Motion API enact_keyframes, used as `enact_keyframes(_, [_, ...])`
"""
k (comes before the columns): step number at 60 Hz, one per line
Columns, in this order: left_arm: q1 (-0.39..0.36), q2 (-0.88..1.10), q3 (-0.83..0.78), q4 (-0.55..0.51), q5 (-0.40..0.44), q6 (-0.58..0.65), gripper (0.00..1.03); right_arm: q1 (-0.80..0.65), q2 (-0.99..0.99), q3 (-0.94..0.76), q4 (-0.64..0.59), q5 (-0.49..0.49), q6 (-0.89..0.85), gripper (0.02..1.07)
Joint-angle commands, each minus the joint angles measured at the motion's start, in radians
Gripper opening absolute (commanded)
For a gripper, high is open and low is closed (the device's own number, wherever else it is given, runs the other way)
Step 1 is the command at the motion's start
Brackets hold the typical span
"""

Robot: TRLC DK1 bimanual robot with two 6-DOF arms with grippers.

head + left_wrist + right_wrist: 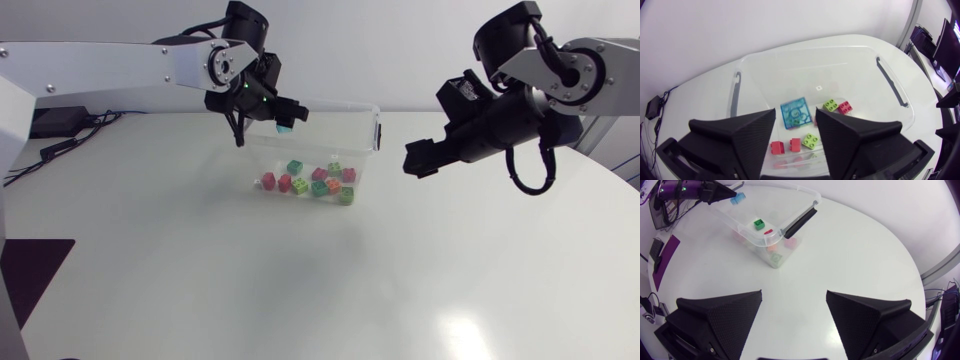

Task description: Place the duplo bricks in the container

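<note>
White and round, the table [200,260] carries a clear plastic container [362,150] toward its far side, with a black handle [891,81] on each short end. The left arm comes in from the side edge, and the left gripper [285,122] hangs over the container's back left corner, open above a light blue duplo brick [797,114]. In the left wrist view both wedge fingers stand clear of the brick's sides. The brick shows tilted between them, its broad face toward the camera, well above the container floor.

On that floor lie the loose duplo bricks, bunched close together. Among them are a red brick [268,181] at the left end of the group, a dark green brick [294,167] just behind it, an orange brick [333,185] further right and a lime green brick [346,196] at the near right. More red and green ones lie between and beside these; the exact count is hard to tell through the clear walls.

The right gripper [794,296] hovers above bare table to the right of the container, apart from it. Its fingers are spread wide with nothing between them, and the container shows ahead of it in the right wrist view
</note>
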Motion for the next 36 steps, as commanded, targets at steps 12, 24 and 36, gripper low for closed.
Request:
enact_keyframes(12, [0.036,-0.039,0.0,0.011,-0.012,0.016,0.99,-0.004,-0.066,-0.042,0.007,0.039,-0.011,0.96])
enact_keyframes(24, [0.05,-0.229,-0.166,0.071,-0.018,0.031,0.99,-0.01,-0.136,-0.058,0.007,0.129,-0.001,1.01])
enact_keyframes(36, [0.086,-0.433,-0.339,0.141,-0.03,0.057,0.99,-0.058,-0.208,-0.114,0.038,0.154,-0.022,1.01])
